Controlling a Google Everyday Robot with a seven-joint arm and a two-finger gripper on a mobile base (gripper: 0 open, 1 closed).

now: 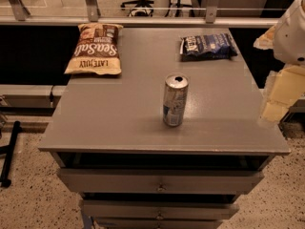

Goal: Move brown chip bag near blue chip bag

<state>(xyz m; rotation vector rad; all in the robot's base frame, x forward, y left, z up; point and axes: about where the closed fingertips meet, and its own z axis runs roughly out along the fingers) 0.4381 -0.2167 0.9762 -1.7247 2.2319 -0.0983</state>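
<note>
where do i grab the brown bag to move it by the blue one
Probably from above, pinching the brown bag along its right long edge: it lies flat at the far left of the table, and that edge faces the blue bag and the gripper, off the table's right edge.

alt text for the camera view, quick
A gray table holds a brown bag at far left, a blue bag at far right, and a can nearer, mid-table. The gripper hangs beside the table's right edge.

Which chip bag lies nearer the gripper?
The blue chip bag, far right, on the side where the gripper hangs beside the table; the brown chip bag lies far left.
</note>
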